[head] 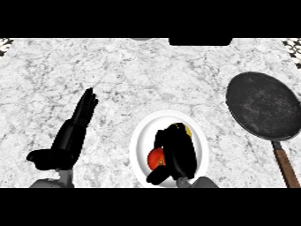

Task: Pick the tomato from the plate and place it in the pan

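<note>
Right hand [176, 150] hangs over the white plate [140, 145], its black fingers curled down around the tomato [156, 158], which shows as a red patch at the hand's left edge and remains on the plate. Whether the fingers actually touch the tomato cannot be told, since the hand hides most of it. Something yellow [188, 130] peeks out from behind the hand at the plate's far right side. Right of the plate, apart from it, lies the dark round pan [265, 106] on the grey marbled counter [133, 75], its brown handle [287, 167] pointing toward the near edge. Left of the plate, well apart, the left hand [74, 128] rests open with straight fingers pointing away from the robot.
</note>
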